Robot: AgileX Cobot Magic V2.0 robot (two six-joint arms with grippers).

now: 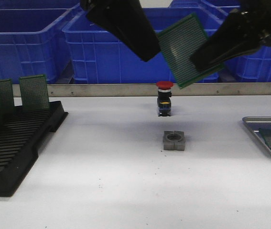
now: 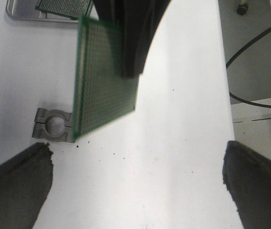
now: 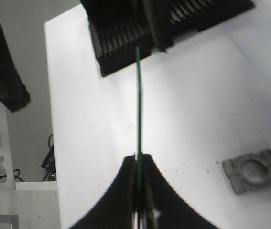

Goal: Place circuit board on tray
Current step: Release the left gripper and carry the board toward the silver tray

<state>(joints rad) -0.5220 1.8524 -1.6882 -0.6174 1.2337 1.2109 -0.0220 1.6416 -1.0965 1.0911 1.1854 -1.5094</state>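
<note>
Above the table, right jaws clamp the circuit board (image 1: 187, 49); left jaws gape, tray (image 1: 252, 125) cropped.

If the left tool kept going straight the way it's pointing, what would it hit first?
Probably the green perforated circuit board that the right tool pinches by its edge. In the left wrist view the open left tool faces the board's flat side, in mid-air above the white table. Depth is unclear.

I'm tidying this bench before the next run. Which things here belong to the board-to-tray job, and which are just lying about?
Job:
circuit board, clamped in right pincer
tray
left pincer, open

Lying about:
red-capped button
grey metal block
black rack
blue bins
</note>
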